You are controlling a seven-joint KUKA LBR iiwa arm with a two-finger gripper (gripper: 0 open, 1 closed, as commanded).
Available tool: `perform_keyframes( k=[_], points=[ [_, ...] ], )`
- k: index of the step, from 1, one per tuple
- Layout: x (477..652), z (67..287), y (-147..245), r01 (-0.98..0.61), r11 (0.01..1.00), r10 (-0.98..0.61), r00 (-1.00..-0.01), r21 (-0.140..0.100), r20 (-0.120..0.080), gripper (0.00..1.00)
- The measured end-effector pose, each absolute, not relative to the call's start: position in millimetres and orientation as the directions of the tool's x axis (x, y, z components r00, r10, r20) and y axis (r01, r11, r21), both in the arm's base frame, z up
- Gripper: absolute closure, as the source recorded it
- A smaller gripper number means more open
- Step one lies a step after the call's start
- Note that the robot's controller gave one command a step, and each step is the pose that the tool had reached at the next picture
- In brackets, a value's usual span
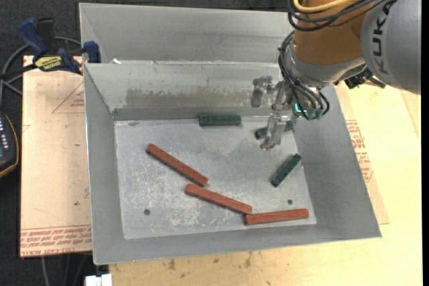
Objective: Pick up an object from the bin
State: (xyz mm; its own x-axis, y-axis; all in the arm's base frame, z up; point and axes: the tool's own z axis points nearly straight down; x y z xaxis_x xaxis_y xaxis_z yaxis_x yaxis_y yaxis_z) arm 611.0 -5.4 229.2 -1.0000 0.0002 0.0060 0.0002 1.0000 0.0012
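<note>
A short dark green rectangular bar (285,170) lies tilted on the floor of the grey metal bin (100,144), at the right side. The gripper (271,138) hangs near it, on the back-wall side. I cannot tell whether it is released or clenched. A longer dark green bar (219,120) lies along the back wall. Reddish-brown bars lie left (177,165), centre (218,199) and front right (277,216).

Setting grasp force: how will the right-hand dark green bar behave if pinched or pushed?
Dark green bar looks straight, flat-faced: probably rigid, unlikely to roll. Lying flat on the bin floor, a push would likely slide or spin it.
</note>
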Motion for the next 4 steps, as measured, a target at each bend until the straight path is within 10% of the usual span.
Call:
perform_keyframes(
  k=[2, 3, 4],
  points=[
    [651.7, 67.0, -140.5, -0.014, 1.0, -0.014, -1.0, 0.001, 0.0, 0.0],
    [653.2, 71.0, -138.4, -0.017, 1.0, -0.017, -1.0, 0.0, -0.005, 1.0],
    [650.3, 241.6, -150.0, 0.007, 1.0, 0.007, -1.0, -0.002, -0.013, 1.0]
  ],
)
